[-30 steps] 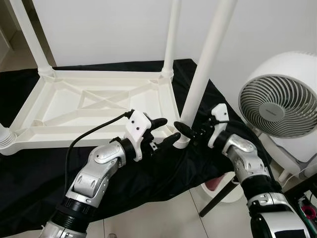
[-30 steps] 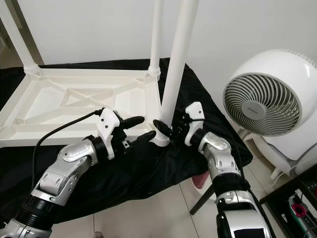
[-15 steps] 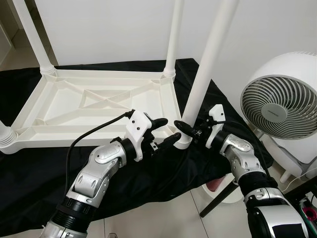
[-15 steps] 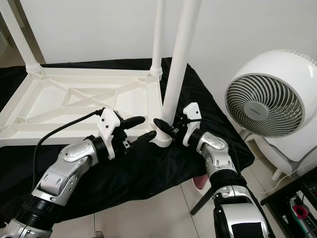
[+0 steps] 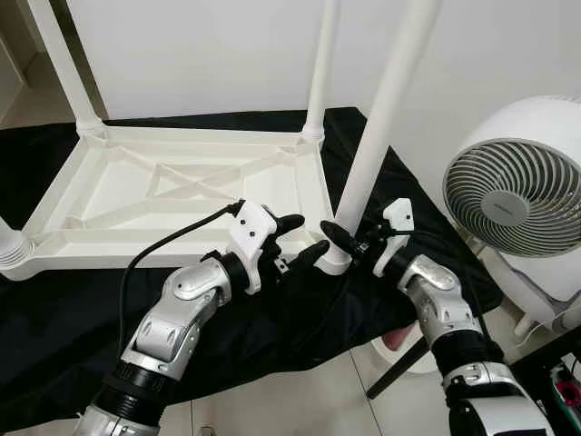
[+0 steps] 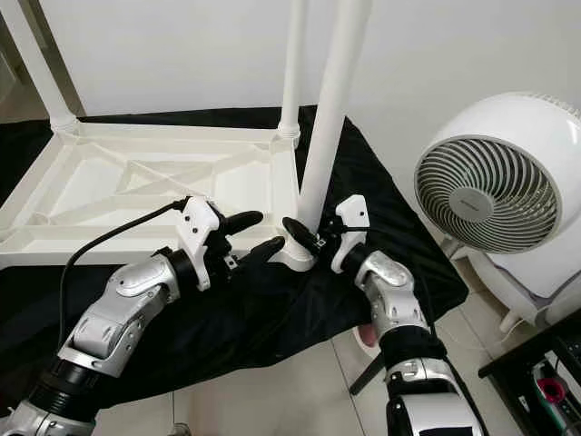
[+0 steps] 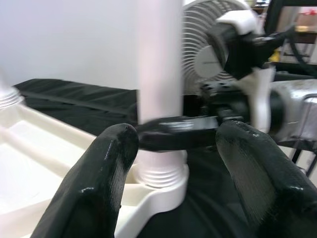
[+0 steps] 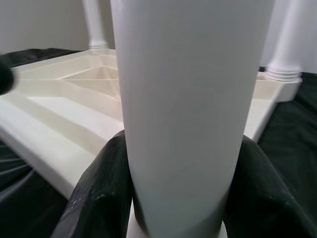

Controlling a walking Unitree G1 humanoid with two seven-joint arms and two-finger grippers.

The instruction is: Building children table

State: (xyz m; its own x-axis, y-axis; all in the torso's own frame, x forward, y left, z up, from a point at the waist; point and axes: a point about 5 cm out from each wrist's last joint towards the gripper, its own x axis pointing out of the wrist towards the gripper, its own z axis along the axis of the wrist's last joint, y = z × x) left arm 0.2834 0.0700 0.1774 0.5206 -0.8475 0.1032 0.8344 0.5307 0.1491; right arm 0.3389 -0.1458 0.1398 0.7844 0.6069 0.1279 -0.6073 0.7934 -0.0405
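Note:
The white children's table lies upside down on a black cloth. Its near right leg stands upright in the corner socket. My right gripper is shut on that leg just above the socket; the right wrist view shows the leg between both black fingers. My left gripper stands open just left of the same socket, touching nothing. In the left wrist view the leg rises between its spread fingers.
Two more legs stand at the far right and far left corners, with a ribbed stub at the near left. A white fan stands close on the right. A dark slanted furniture leg crosses the tile floor.
My right forearm has swung in a little while its gripper stays on the leg. The left gripper has barely moved. The whole picture has shifted slightly.

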